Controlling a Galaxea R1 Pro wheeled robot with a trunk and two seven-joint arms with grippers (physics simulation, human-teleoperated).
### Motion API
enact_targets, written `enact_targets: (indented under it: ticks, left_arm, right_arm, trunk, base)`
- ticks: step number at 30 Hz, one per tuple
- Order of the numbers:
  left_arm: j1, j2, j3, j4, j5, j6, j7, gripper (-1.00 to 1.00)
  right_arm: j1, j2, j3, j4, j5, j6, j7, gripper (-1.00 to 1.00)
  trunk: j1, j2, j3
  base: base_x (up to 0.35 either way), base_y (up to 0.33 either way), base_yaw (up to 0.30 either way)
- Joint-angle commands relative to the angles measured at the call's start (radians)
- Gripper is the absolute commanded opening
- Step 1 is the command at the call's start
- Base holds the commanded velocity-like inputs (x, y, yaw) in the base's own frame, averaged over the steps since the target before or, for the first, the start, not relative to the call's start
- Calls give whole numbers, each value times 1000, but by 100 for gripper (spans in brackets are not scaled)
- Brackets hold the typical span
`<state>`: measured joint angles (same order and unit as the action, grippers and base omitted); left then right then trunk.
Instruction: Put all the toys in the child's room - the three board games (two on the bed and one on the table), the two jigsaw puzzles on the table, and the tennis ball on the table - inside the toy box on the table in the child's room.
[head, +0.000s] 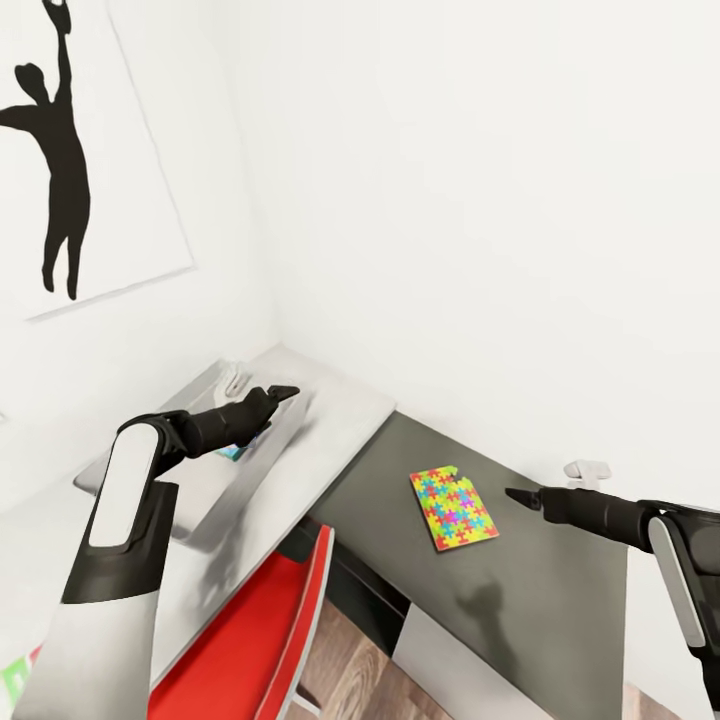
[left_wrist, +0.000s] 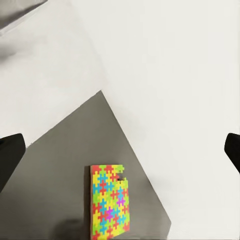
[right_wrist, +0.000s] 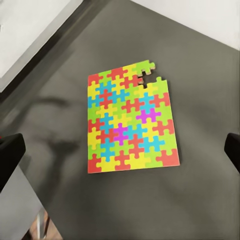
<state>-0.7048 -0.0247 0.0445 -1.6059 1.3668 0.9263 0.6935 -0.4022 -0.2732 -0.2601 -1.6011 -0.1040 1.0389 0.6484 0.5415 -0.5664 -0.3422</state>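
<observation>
A jigsaw puzzle (head: 453, 507) of yellow, green, blue, pink and orange pieces lies flat on the dark grey cabinet top (head: 540, 590), one corner piece missing, well clear of the edges. We see it again from the right wrist (right_wrist: 130, 119) and, smaller, from the left wrist (left_wrist: 109, 201).

The right gripper (head: 520, 495) hangs just beside the puzzle, apart from it; its fingers (right_wrist: 9, 155) stand wide apart at the frame's edges, holding nothing. The left gripper (head: 283, 393) hovers over the light grey toy box (head: 205, 490) on the table (head: 330, 420), a small blue item (head: 232, 453) showing beneath the arm; its fingers (left_wrist: 10, 155) are likewise spread and empty.

A red chair (head: 255, 640) sits below the table's edge. A black baseball-player silhouette picture (head: 60, 150) hangs on the white wall.
</observation>
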Motion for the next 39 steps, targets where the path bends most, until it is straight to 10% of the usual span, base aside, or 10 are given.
enact_targets:
  ticks: [1,23,39]
  left_arm:
    - [2,0,2,-1,11,3,10,100]
    - [56,3,-3,-2,11,3,-14,100]
    - [99,6,-7,-2,12,13,-204,100]
  right_arm:
    - [-1,0,1,0,-9,8,-4,100]
    - [0,2,10,0,-7,8,-6,100]
    - [0,3,11,0,-7,8,-7,100]
  trunk:
    - [0,-1,0]
    - [0,-1,36]
    - [0,-1,62]
  base:
    - [0,0,-77]
    - [0,0,-77]
    - [0,0,-78]
